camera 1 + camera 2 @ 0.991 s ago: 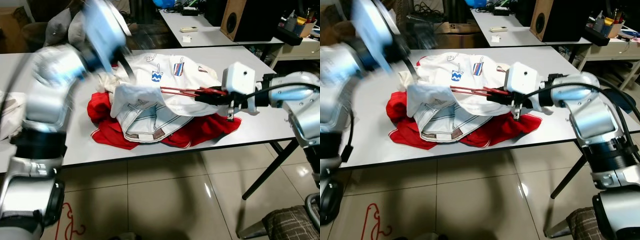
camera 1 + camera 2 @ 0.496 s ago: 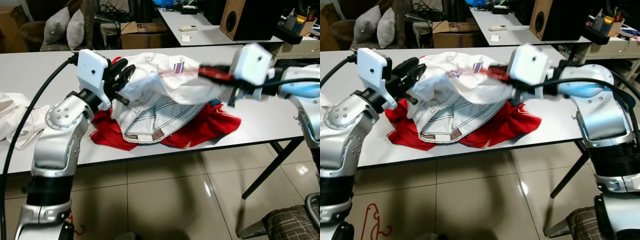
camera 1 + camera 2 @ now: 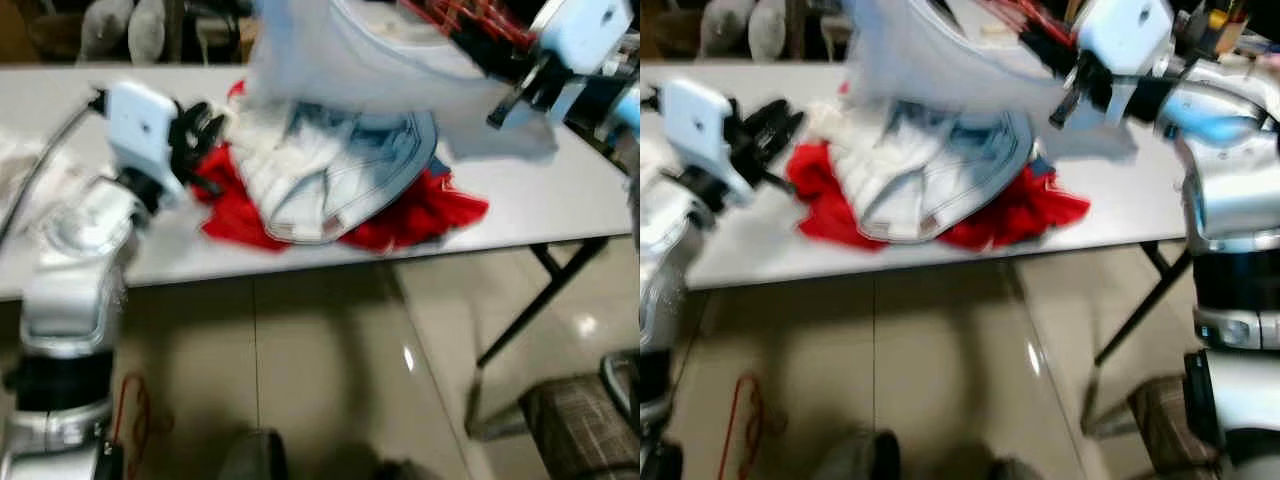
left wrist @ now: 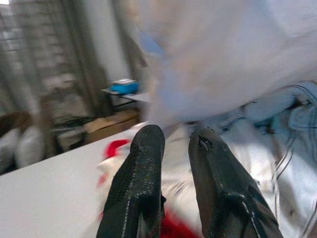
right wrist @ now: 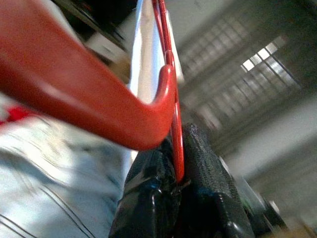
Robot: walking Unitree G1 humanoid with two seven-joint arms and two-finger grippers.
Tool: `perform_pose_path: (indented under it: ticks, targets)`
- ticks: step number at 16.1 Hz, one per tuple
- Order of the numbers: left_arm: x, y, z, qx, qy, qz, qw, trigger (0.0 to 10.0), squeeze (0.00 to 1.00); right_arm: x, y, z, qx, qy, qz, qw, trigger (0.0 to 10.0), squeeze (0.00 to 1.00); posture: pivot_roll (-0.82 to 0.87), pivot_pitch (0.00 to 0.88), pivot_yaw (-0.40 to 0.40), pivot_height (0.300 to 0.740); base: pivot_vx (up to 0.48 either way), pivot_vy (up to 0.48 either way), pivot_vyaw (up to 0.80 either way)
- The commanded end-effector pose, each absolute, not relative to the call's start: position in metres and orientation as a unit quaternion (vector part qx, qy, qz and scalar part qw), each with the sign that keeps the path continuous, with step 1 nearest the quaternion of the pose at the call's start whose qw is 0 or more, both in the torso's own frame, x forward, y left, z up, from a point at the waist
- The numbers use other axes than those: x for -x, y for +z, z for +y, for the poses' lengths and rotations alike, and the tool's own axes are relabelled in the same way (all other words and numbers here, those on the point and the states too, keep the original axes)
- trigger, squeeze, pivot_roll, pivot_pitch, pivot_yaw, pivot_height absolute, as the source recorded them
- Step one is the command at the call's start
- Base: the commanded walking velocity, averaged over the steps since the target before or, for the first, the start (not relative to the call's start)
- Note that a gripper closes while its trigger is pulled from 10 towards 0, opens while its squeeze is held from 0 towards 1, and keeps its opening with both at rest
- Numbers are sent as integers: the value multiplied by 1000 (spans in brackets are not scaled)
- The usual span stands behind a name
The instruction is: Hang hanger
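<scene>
My right gripper (image 3: 1038, 44) is raised above the table's far right side, shut on the red wire hanger (image 3: 468, 16). The wrist view shows the hanger's wire (image 5: 171, 84) clamped between the black fingers (image 5: 148, 198). A white shirt (image 3: 340, 60) hangs blurred from the hanger, lifted off the pile. My left gripper (image 3: 203, 135) hovers at the pile's left edge, open and holding nothing, its fingers (image 4: 141, 168) pointing at the raised shirt (image 4: 223, 64). White-and-blue jeans (image 3: 335, 175) lie on a red garment (image 3: 425, 215).
The white table (image 3: 560, 200) carries the pile; its black leg (image 3: 520, 315) slants to the tiled floor. A chair seat (image 3: 580, 420) stands at the lower right. A red hanger (image 3: 740, 420) lies on the floor at the left. Pale cloth (image 3: 20, 165) rests at the table's left.
The right gripper has lifted the hanger and white shirt up off the pile. The left gripper has let go of the shirt and drawn back left. The camera has shifted too.
</scene>
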State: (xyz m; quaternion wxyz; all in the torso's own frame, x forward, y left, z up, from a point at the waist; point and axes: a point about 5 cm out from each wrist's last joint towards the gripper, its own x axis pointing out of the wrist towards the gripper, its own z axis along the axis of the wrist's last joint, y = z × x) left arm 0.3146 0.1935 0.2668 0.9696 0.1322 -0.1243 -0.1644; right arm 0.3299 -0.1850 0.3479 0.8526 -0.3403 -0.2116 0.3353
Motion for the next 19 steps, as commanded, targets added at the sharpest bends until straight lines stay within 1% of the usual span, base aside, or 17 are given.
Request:
perform_pose_path:
  ticks: [1, 4, 5, 6, 7, 11, 13, 15, 19]
  targets:
    - [-312, 274, 200, -140, -149, -136, 969, 10000, 0, -328, 354, -182, 338, 353, -226, 843, 10000, 0, -12, 0, -10, 740, 0, 0, 0]
    - [-312, 274, 200, -139, -148, -130, 971, 10000, 0, -332, 365, -188, 325, 324, -251, 852, 10000, 0, -10, 0, -8, 740, 0, 0, 0]
    - [-312, 272, 198, -139, -157, -124, 970, 10000, 0, -336, 384, -194, 327, 293, -276, 855, 10000, 0, -13, 0, -9, 740, 0, 0, 0]
    - [-311, 271, 198, -136, -161, -123, 970, 10000, 0, -336, 393, -197, 330, 281, -288, 854, 10000, 0, -13, 0, -9, 740, 0, 0, 0]
    - [-310, 270, 197, -134, -163, -122, 970, 10000, 0, -332, 416, -201, 329, 268, -317, 848, 10000, 0, -12, 0, -12, 740, 0, 0, 0]
    - [-308, 266, 196, -137, -159, -118, 971, 10000, 0, -313, 462, -207, 327, 265, -372, 827, 10000, 0, -11, 0, -25, 740, 0, 0, 0]
    - [-307, 265, 197, -139, -158, -118, 970, 10000, 0, -305, 472, -210, 320, 278, -386, 820, 10000, 0, -9, 0, -26, 740, 0, 0, 0]
    - [-306, 264, 198, -139, -156, -116, 971, 10000, 0, -295, 486, -213, 285, 288, -409, 818, 10000, 0, -8, 0, -25, 740, 0, 0, 0]
    - [-306, 263, 199, -141, -158, -114, 971, 10000, 0, -274, 510, -220, 271, 287, -437, 808, 10000, 0, -11, 0, -17, 740, -323, 0, 0]
